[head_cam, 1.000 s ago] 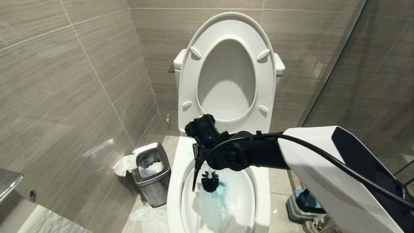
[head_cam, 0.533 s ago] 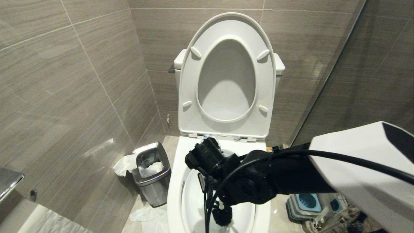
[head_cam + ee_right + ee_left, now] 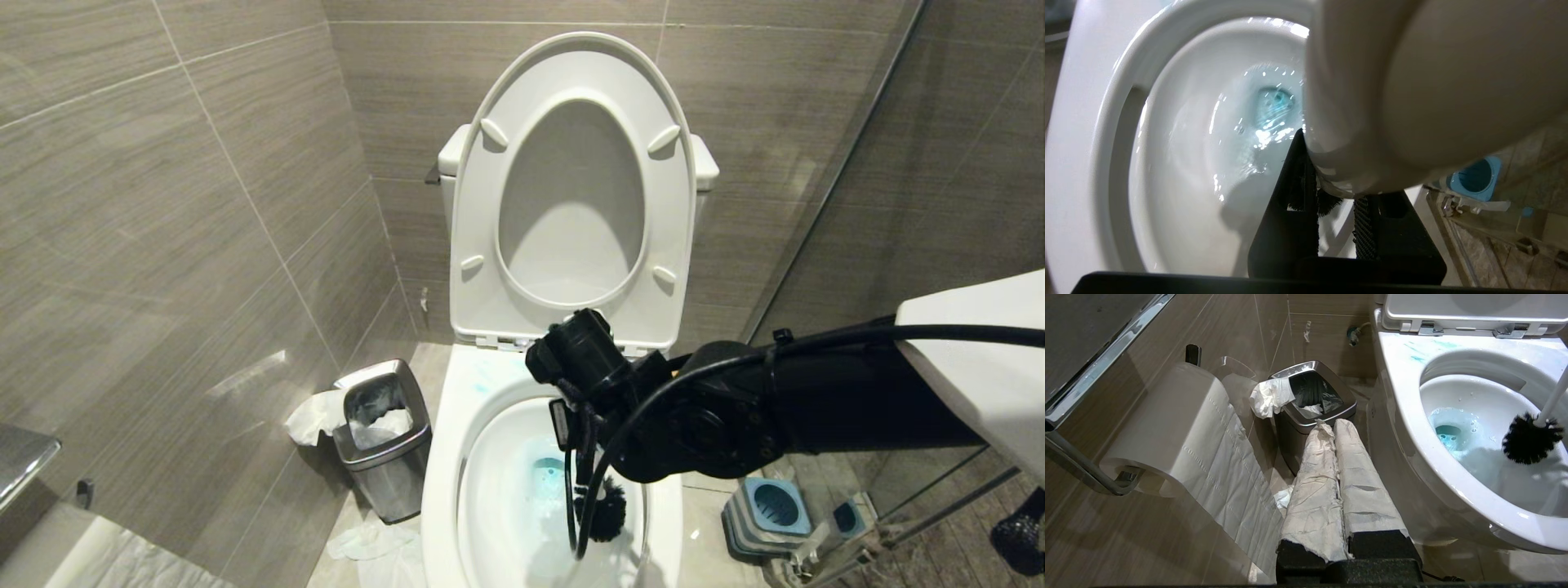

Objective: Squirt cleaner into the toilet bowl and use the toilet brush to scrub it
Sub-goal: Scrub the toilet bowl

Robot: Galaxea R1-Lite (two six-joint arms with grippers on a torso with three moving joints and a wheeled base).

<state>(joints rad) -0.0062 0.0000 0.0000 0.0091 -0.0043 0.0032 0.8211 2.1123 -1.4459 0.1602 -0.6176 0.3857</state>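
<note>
**Right gripper scrubbing the right side of the toilet bowl with the toilet brush**

Hidden / hard to read:
- Right wrist view: the rounded white top of the toilet brush [image 3: 1396, 81] fills most of the shot and blocks the far side of the toilet bowl [image 3: 1090, 134]. Only a few bristles show between the fingers [image 3: 1290, 212].
- Head view: the right gripper [image 3: 581, 445] is mostly covered by its own black wrist and a looping cable [image 3: 596, 506]; the brush stick is not visible there, only the black bristle head [image 3: 602, 510].
- Left wrist view: the stick is cut off at the frame edge, so no grip is visible from there.

Pose:
- Right arm reaches in from the right, across the bowl rim, gripper pointing down into the bowl. Its fingers are clamped narrow on the brush stick.
- Bristle head sits low on the bowl's right inner wall, beside the cleaner [image 3: 549, 474], a turquoise pool at the drain. Faint blue smears are on the rim [image 3: 1425, 351] near the hinges.
- Left gripper [image 3: 1337, 453] is parked left of the bowl, paper-wrapped fingers pressed together, holding nothing, aimed at the steel bin [image 3: 1310, 412]; paper roll [image 3: 1180, 428] nearby.

Vs earlier:
- A second ago the brush head was at the bowl's middle. It has since moved to the right wall, and the wrist has shifted right.
- Blue-grey holder [image 3: 771, 510] on the floor, half covered before, is now exposed.
</note>
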